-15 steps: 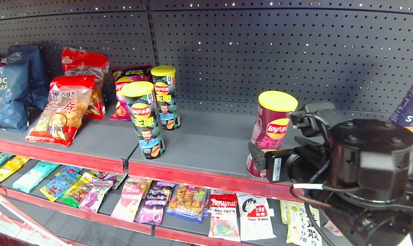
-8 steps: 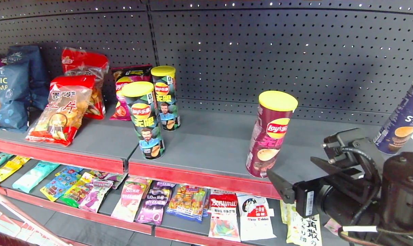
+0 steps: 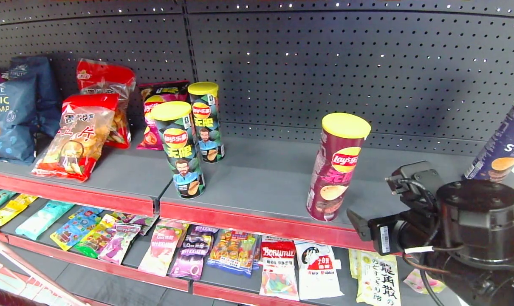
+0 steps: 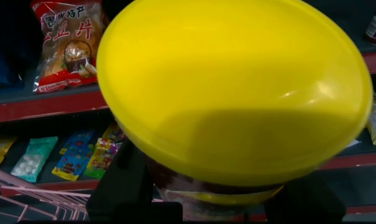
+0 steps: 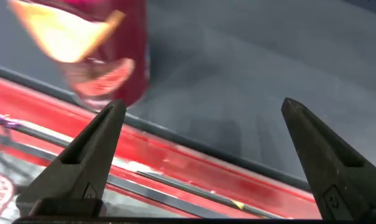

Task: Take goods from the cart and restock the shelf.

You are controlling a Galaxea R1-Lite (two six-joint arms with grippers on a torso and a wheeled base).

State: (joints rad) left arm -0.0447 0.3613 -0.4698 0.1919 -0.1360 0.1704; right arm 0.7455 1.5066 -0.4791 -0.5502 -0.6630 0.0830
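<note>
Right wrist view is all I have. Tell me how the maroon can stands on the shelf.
Observer: The maroon can stands upright near the front edge of the upper shelf, with its yellow lid on.
Operator: Report the left arm.
Observer: A yellow-lidded can sits between the fingers of the left gripper.
Operator: Name the maroon can's neighbours.
Observer: The nearest green can stands to its left and a blue can to its right.

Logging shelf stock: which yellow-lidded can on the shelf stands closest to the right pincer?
The maroon can, alone near the shelf front edge beside the right pincer; the two green cans stand farther left.
</note>
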